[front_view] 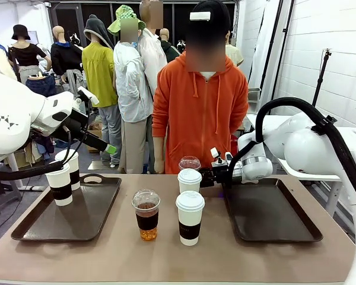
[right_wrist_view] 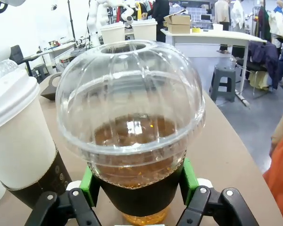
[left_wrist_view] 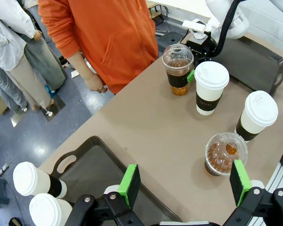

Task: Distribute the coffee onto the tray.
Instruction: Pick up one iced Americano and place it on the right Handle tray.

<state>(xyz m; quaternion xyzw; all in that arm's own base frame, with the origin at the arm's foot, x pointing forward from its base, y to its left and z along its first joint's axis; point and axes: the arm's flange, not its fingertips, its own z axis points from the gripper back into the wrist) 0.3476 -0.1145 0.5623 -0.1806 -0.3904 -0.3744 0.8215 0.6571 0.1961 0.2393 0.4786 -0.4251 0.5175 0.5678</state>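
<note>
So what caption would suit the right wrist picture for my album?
Right gripper clasping a dome-lidded cup of brown liquid, beside a white paper cup.

Left jaws wide, right jaws tight.

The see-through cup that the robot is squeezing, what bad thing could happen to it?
The right fingers pinch the clear cup; squeezed soft plastic might pop its dome lid. A white cup stands right beside it and could get bumped over. The lid has a hole on top, so a tilt on the way to the tray might spill coffee.
</note>
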